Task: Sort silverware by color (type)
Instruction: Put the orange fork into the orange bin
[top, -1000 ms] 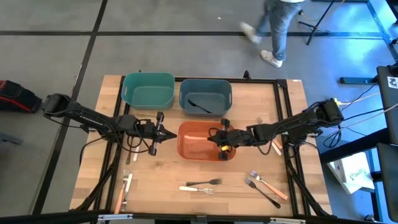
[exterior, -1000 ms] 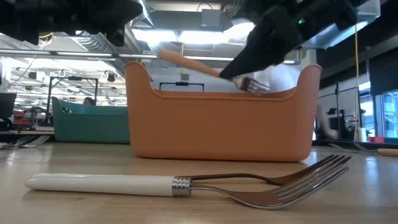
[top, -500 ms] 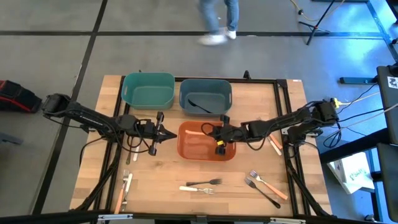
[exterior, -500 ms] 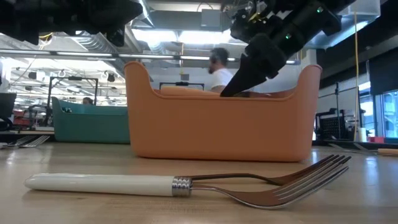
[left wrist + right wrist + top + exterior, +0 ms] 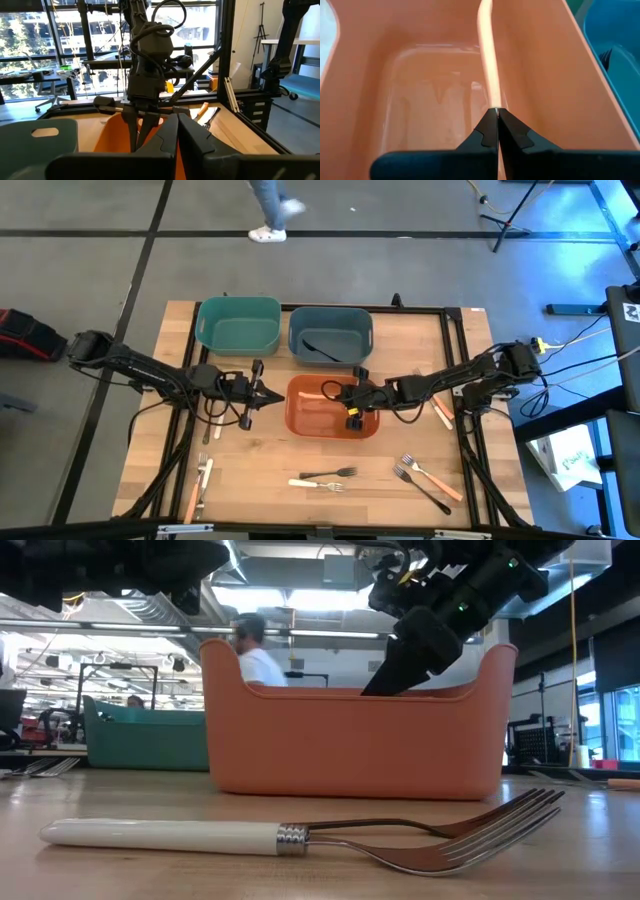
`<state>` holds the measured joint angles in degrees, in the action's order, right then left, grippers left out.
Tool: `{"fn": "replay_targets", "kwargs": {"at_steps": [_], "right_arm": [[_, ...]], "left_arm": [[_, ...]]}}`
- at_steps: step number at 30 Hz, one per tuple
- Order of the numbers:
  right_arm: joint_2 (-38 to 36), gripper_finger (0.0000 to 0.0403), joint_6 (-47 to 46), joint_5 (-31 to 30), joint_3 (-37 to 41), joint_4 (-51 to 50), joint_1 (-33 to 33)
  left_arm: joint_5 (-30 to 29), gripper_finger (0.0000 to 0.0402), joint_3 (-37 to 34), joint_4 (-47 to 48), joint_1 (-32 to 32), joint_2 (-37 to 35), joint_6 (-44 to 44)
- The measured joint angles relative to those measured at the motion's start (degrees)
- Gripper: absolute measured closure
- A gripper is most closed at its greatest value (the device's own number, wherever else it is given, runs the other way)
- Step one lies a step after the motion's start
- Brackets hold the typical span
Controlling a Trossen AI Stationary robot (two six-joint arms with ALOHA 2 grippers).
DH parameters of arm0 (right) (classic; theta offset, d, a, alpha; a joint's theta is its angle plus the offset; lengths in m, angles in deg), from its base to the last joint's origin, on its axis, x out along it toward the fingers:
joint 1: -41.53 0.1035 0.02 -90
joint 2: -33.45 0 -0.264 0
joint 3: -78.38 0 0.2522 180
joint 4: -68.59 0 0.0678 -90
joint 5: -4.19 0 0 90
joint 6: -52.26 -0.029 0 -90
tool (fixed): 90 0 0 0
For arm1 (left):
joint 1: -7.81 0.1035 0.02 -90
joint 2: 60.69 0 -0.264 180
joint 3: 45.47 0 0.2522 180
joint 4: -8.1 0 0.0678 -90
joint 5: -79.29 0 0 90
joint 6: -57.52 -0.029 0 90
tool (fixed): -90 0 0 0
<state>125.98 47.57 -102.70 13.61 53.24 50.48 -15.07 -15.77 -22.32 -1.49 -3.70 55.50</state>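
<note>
The wooden desk (image 5: 260,480) carries three bins: teal bin (image 5: 238,325), blue-grey bin (image 5: 331,333) with a black utensil (image 5: 322,350) lying inside, and orange bin (image 5: 320,418) in the middle. The right gripper (image 5: 343,393) is down inside that orange bin, jaws pinching a slim orange-handled utensil (image 5: 489,60) whose handle runs along the bin's wall. The left gripper (image 5: 282,394) hangs just beside the orange bin, jaws pressed together, nothing in them. On the desk's near side lie a cream-handled fork (image 5: 300,835) with a metal collar, a dark fork (image 5: 330,473) right by it, and an orange-handled fork (image 5: 432,476) beside a black fork (image 5: 420,488). No readable writing on any of them.
</note>
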Motion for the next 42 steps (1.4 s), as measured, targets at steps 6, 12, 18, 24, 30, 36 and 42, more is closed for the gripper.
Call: {"fn": "replay_targets", "kwargs": {"at_steps": [6, 12, 18, 24, 30, 36, 42], "right_arm": [[0.0, 0.0403, -0.03, 0.01, 0.0, 0.04, 0.0], [0.0, 0.0367, -1.54, -0.03, 0.02, 0.27, 0.02], [-1.31, 0.0289, 0.29, 0.01, -1.46, -3.02, 0.03], [-7.57, 0.025, -1.43, 1.48, -4.76, -13.21, 2.83], [-15.96, 0.0249, -7.8, 2.83, -4.87, -23.02, 8.69], [-22.32, 0.0253, -20.51, -4.41, -4.87, -39.87, 13.18], [-23.45, 0.0254, -32.38, -7.18, -4.46, -56.15, 13.16]], "left_arm": [[-0.01, 0.0395, 0.0, 0.0, 0.0, 0.0, 0.0], [-0.02, 0.0395, 0.0, 0.02, 0.0, 0.0, 0.35], [-0.02, 0.0395, 0.0, 0.04, 0.0, 0.0, 0.02], [-0.02, 0.0395, 0.0, 0.08, 0.0, 0.0, 0.06], [-0.04, 0.0395, -0.02, 2.12, 0.0, 0.02, -0.07], [-0.09, 0.0395, -0.04, 1.98, 0.0, 0.0, -0.04], [-0.72, 0.0395, -0.02, 2.02, 0.0, 0.0, 0.28]]}}
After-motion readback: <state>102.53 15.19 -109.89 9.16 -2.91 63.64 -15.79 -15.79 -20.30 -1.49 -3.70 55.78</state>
